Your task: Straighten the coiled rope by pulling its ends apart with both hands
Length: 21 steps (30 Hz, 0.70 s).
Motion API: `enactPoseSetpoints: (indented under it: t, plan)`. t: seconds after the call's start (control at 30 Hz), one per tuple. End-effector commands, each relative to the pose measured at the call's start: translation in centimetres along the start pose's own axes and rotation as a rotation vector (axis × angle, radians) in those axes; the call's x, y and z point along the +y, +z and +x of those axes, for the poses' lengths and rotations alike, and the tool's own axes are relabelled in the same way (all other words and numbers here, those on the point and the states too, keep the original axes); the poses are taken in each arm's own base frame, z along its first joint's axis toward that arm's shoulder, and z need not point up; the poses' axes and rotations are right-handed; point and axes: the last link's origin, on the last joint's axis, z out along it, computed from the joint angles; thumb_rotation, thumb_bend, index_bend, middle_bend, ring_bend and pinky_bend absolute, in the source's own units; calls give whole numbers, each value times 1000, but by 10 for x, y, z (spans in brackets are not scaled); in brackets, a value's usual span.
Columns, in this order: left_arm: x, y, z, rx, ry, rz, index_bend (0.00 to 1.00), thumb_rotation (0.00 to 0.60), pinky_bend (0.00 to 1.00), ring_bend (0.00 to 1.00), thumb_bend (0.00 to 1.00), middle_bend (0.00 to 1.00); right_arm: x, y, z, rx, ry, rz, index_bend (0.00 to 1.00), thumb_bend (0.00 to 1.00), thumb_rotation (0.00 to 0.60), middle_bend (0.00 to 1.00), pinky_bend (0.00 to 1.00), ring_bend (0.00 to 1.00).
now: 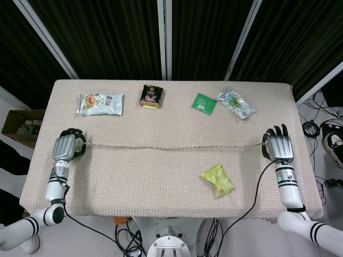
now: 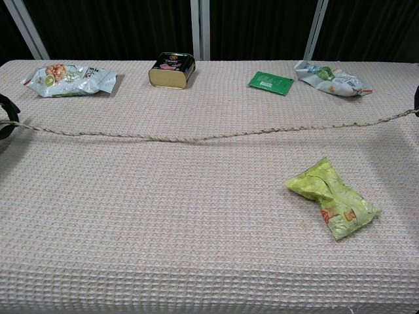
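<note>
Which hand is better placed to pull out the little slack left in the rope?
Probably either: the right hand grips the rope and has table left beyond it. The left hand does too.

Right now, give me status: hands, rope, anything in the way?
Left hand grips one rope end, right hand holds the other. Rope stretched across the table, slight sag mid-span, no coil. Green snack bag lies just clear of the rope, nearer the robot.
</note>
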Motion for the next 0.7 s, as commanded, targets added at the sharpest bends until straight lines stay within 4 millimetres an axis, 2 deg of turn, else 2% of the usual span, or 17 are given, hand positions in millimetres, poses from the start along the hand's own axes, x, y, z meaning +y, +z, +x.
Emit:
enactPoseSetpoints:
  t: [0.03, 0.13, 0.2, 0.4, 0.53, 0.7]
  plan:
    - [-2, -3, 0, -9, 14, 3, 336, 600, 131, 118, 524, 201, 1, -2, -2, -11, -8, 0, 370, 355, 600, 238, 78, 69]
    - [-4, -8, 7, 5, 16, 7, 289, 600, 131, 118, 452, 190, 5, -5, 7, 0, -13, -3, 229, 281, 600, 205, 60, 44]
    - [-7, -12, 13, 28, 12, 10, 276, 600, 131, 118, 391, 188, 8, -10, 17, 26, -6, -6, 171, 262, 600, 192, 55, 38]
    - [-24, -35, 50, 137, 4, 8, 274, 600, 132, 118, 316, 188, 35, -40, 53, 112, 47, -47, 159, 265, 600, 188, 57, 38]
    - [-41, -61, 80, 219, 18, -6, 273, 600, 131, 118, 290, 188, 60, -73, 72, 157, 76, -59, 159, 287, 600, 181, 61, 38]
    - [-61, -100, 105, 215, 46, -57, 274, 600, 131, 118, 285, 188, 84, -112, 84, 195, 107, -55, 157, 294, 600, 165, 63, 37]
